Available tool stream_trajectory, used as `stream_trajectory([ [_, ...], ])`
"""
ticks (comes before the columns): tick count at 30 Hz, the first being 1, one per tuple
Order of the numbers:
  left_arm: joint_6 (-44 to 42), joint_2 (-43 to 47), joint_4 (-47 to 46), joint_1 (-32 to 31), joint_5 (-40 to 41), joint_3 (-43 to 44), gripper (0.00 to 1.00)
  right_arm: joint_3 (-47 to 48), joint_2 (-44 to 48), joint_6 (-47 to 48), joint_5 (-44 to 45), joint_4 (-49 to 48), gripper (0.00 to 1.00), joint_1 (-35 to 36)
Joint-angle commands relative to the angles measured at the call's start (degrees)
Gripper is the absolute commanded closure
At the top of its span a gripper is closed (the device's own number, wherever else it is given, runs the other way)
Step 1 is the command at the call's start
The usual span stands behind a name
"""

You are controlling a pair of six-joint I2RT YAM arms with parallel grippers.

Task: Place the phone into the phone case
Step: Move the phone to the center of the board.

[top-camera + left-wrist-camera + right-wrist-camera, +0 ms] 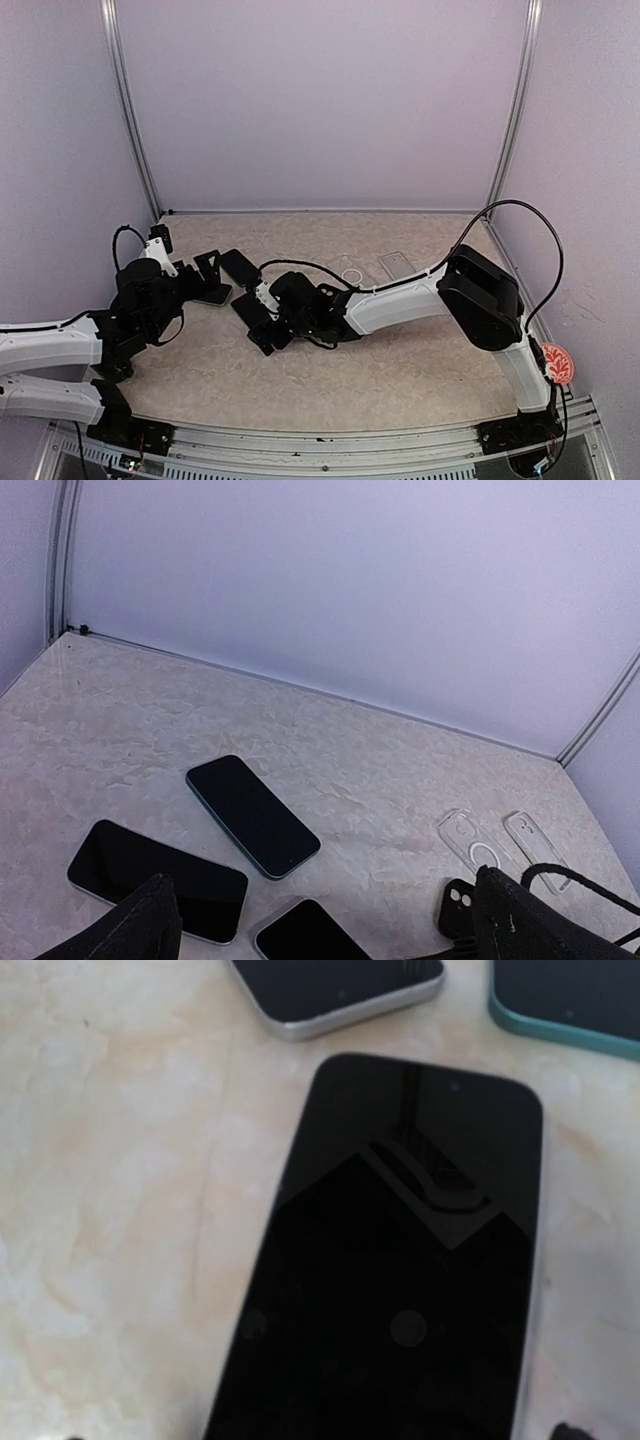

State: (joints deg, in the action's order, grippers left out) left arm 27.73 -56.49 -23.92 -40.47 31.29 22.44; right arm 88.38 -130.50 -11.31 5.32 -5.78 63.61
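Note:
Three black phones lie on the table's left half. One phone fills the right wrist view, directly under my right gripper, which is open; only its fingertips show at the bottom edge, either side of the phone. In the top view that gripper hovers low over it. The clear phone case with the white ring lies further right, apart from both grippers. My left gripper is open above the table with nothing between its fingers.
A teal-edged phone and a silver-edged phone lie left of the one under the right gripper. A second clear case sits right of the ringed one. The right arm stretches across the table's middle. Walls close in the back and both sides.

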Motion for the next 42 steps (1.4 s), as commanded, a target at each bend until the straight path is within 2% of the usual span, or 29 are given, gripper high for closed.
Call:
stream_trajectory([
  [1,0.74,1.45,0.59,0.39,0.34,-0.72,0.01,1.14,-1.65,-1.39,2.35,0.87,0.00,0.54],
  [16,1.18,0.30,0.12,0.39,0.48,-0.75,0.01,1.30,-4.00,-2.91,1.56,0.64,0.01,1.32],
  [30,1.36,-0.38,-0.06,0.39,0.93,-0.69,0.01,1.34,-5.19,-3.87,2.90,2.66,0.19,1.34],
  [36,1.43,-0.12,0.15,0.39,0.97,-0.73,0.01,0.98,-4.79,-3.31,5.32,3.42,0.22,1.34],
  [42,1.80,-0.42,0.10,0.39,0.55,-0.75,0.01,-2.77,-1.27,-0.75,6.96,-0.53,0.25,1.29],
])
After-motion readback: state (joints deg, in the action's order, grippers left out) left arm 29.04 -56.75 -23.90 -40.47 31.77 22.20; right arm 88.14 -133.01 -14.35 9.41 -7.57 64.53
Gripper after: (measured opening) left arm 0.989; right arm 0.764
